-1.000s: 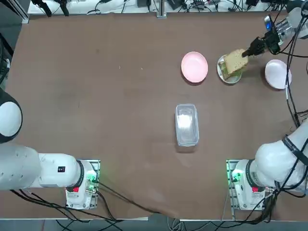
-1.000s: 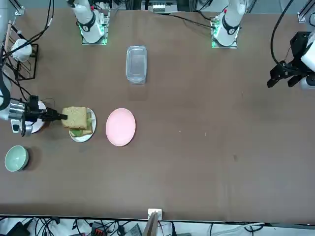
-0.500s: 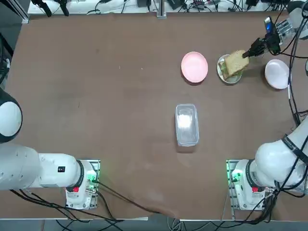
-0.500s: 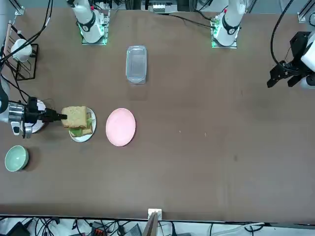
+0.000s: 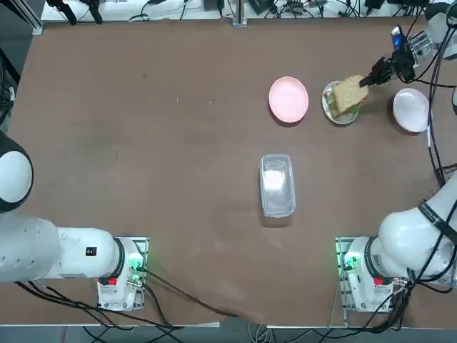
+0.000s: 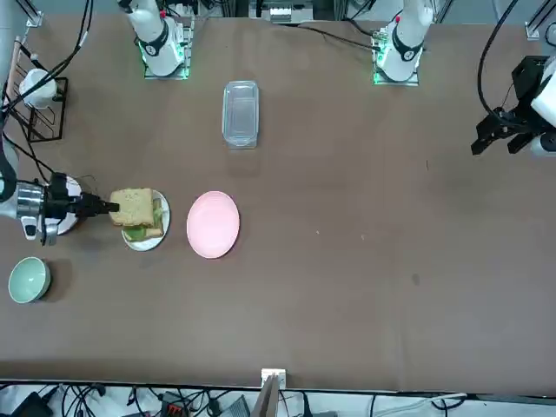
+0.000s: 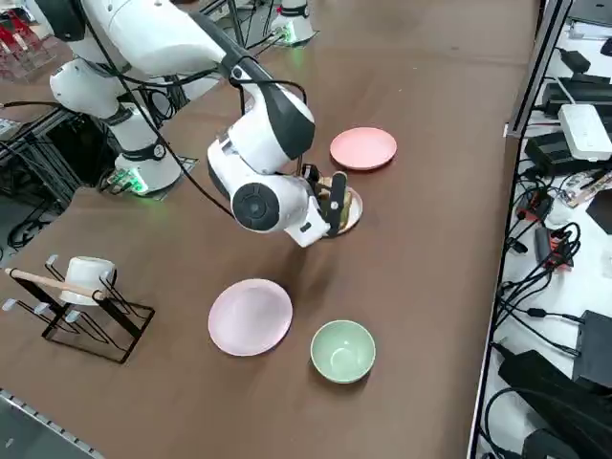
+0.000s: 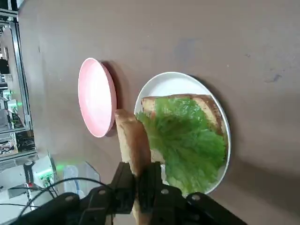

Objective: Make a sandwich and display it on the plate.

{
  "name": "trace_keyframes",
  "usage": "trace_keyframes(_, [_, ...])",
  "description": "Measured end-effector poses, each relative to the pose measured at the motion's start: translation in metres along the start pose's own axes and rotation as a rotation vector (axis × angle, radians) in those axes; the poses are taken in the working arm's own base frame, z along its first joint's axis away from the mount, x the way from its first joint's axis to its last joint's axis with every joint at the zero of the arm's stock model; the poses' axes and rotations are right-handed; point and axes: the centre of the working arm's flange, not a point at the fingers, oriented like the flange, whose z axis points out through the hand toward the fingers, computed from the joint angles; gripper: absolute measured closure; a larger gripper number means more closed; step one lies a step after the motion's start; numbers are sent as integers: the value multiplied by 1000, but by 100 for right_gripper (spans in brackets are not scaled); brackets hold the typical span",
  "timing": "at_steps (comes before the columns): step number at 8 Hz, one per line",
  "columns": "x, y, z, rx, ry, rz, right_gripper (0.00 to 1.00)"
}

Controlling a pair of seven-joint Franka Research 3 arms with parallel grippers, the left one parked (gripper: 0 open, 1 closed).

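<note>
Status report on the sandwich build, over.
Right gripper shut on top bread slice, held above the white plate. Lettuce lies uncovered on the bottom slice. Pink plate beside it, nothing blocking.

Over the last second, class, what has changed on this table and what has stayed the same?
The right pincer, still shut on the top bread slice, stayed almost still, holding the slice above the lettuce. The white plate, pink plate and clear box stayed put.
</note>
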Motion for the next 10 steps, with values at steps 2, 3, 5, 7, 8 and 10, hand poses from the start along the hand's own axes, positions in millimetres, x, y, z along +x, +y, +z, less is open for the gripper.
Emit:
trace_keyframes(2, [2,7,5,4,-5,-5,92])
trace_keyframes(3, [3,8,5,4,-5,-8,92])
trace_keyframes(5, [4,9,5,3,-5,-10,92])
trace_keyframes(7, [4,11,7,5,-7,-8,89])
trace_keyframes(8, [4,11,7,5,-7,-8,83])
trace_keyframes(10, [7,14,8,5,-8,-13,62])
